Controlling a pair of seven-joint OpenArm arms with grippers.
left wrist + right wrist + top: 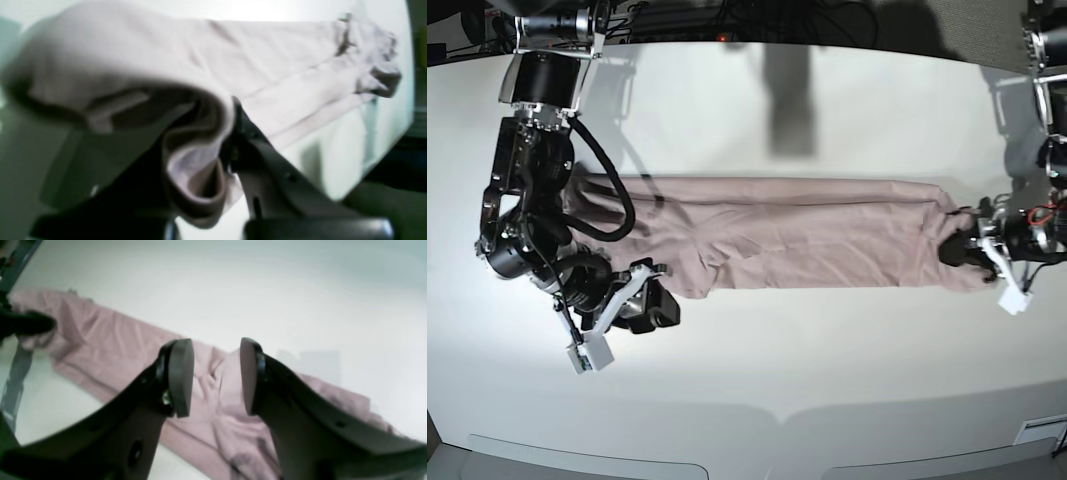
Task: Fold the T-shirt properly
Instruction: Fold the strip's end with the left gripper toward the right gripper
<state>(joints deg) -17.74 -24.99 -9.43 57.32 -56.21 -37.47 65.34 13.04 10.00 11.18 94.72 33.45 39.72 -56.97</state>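
Lying lengthwise across the white table (757, 400), the T-shirt (807, 240) is folded into a long band. The left gripper (230, 133) is clamped on one end, apparently the hem, though blur obscures detail. The right gripper (217, 376) hovers parted and empty above the other end; it should pinch all layers squarely. Nothing else obstructs.

I see the dusty pink cotton T-shirt (807, 235) stretched sideways across the white tabletop (827, 370), left tool (962, 245) at its right end, right tool (649, 300) before its left end.
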